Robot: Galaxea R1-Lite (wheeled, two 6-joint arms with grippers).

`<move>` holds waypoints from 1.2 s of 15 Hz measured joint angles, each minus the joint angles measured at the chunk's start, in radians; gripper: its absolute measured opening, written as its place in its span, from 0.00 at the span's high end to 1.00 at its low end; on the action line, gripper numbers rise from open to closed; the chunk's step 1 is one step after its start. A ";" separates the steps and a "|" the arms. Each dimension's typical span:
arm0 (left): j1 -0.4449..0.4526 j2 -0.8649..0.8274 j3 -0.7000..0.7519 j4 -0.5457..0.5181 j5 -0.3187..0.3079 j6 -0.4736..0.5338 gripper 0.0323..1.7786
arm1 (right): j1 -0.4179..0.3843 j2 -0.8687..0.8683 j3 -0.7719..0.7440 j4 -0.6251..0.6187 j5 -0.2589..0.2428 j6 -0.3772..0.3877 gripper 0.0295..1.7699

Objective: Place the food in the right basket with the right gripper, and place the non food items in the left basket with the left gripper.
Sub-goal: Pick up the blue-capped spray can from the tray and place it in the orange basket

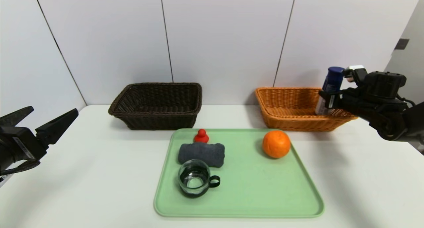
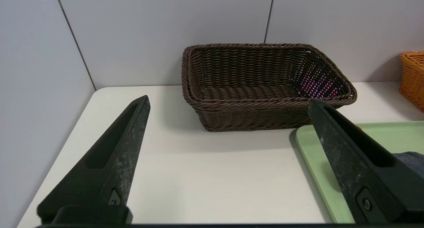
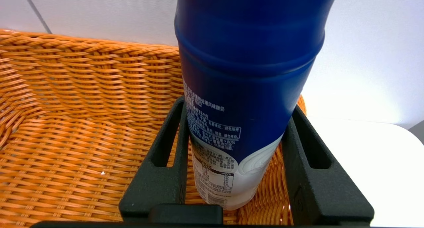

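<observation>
Right tool (image 3: 233, 145) clamped on an upright blue-and-white drink bottle (image 1: 329, 88), inside the orange basket (image 1: 285, 105) at its right end; left tool (image 2: 228, 161) spread apart, parked near the brown basket (image 2: 265, 88).

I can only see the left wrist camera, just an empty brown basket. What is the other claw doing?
Observer: The right claw is shut on a blue and white drink bottle, holding it upright over the orange wicker basket.
Operator: Is anything in that basket yet?
Observer: Nothing that the right wrist view shows; its woven floor is bare beside the bottle.
Operator: What's left on the tray?
Observer: On the green plastic tray sit a round orange fruit, a rolled grey towel, a small red toy behind the towel, and a clear glass mug in front.
</observation>
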 joint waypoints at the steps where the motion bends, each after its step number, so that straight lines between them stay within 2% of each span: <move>1: 0.000 0.000 0.000 0.000 0.000 0.000 0.05 | 0.001 0.002 -0.002 0.000 -0.004 0.001 0.56; 14: 0.000 -0.005 -0.002 0.001 -0.001 0.000 0.05 | 0.009 0.003 -0.019 -0.023 -0.028 -0.001 0.56; 18: 0.000 -0.007 -0.003 0.000 -0.002 0.001 0.05 | 0.013 -0.002 -0.007 -0.031 -0.039 -0.001 0.36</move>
